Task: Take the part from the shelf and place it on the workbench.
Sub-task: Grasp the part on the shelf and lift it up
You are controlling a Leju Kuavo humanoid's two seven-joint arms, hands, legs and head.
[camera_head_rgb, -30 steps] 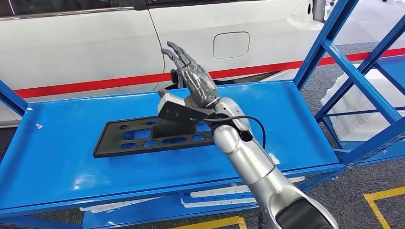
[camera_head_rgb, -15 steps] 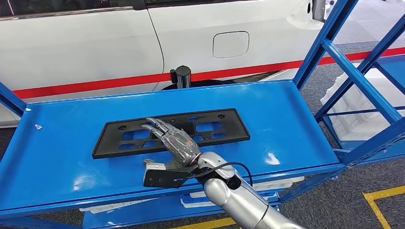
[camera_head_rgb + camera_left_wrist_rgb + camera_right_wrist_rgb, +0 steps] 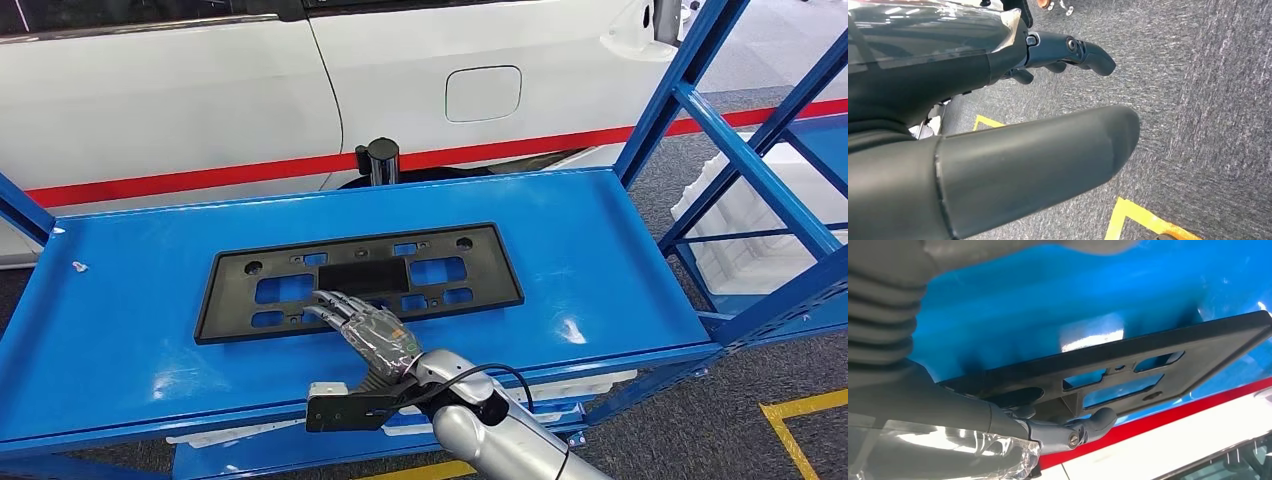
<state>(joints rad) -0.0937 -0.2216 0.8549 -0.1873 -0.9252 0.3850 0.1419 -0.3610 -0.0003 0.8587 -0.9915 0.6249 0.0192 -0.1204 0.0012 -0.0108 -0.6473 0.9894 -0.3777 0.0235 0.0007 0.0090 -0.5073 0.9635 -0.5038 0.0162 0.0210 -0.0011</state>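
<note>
Evidently early: black mounting plate (image 3: 358, 280) sits tipped on blue shelf (image 3: 610, 260); right robot hand (image 3: 368, 333), fingers extended, reaches its near edge, grasping nothing.

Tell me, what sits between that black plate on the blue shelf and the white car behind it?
In the head view, bare blue shelf runs behind the black plate, then a short black post stands before the white car.
</note>
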